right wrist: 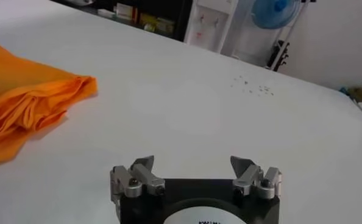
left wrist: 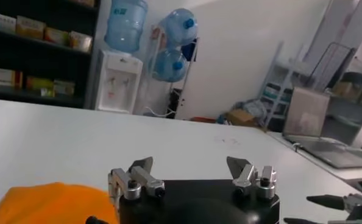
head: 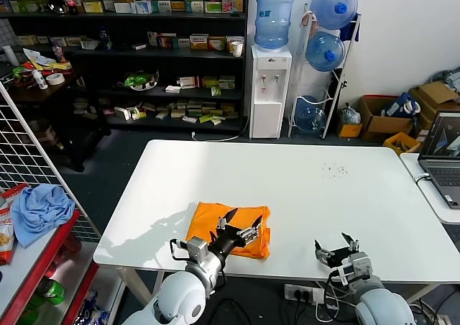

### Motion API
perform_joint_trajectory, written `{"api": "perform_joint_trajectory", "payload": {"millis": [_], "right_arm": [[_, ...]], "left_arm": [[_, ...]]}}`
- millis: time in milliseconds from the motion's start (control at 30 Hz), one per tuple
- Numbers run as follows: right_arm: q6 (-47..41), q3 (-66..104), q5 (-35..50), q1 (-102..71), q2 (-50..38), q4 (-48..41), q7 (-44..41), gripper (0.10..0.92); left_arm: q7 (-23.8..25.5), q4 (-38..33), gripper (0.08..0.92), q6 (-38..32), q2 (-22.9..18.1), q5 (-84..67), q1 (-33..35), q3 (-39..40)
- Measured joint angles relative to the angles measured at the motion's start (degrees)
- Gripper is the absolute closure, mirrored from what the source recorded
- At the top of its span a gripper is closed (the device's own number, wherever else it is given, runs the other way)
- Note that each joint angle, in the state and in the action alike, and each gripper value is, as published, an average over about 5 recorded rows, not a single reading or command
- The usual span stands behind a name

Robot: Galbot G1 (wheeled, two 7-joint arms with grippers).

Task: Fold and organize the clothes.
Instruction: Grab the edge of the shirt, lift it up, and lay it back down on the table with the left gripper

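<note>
The clothes, one bright orange T-shirt (head: 208,221), lie folded in a compact bundle near the front edge of the white table (head: 287,174). My left gripper (head: 243,224) hovers over the bundle's right half, open with nothing between its fingers. In the left wrist view the left gripper (left wrist: 190,163) stands wide apart and the orange T-shirt (left wrist: 47,204) shows to the left of it. My right gripper (head: 334,244) stays open near the front edge, well to the right of the shirt. From the right wrist, the right gripper (right wrist: 192,161) is empty and the T-shirt (right wrist: 22,106) lies off to one side.
A laptop (head: 442,149) sits on a side table at the right. Left of the table stands a wire rack with a light blue cloth (head: 39,210). Behind are stocked shelves (head: 129,52) and a water dispenser (head: 271,88).
</note>
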Motion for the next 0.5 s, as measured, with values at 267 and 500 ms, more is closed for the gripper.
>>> {"api": "perform_joint_trajectory", "payload": {"millis": [267, 500], "right_arm": [[0.34, -0.32, -0.35, -0.53, -0.15, -0.48, -0.58, 0.203], [0.49, 0.1, -0.32, -0.91, -0.46, -0.58, -0.9, 0.203]], "left_arm": [[-0.76, 1.54, 0.177, 2.81, 4.41, -2.83, 1.54, -5.28], [-0.27, 4.99, 0.177, 7.75, 6.69, -6.75, 0.6, -8.92]]}}
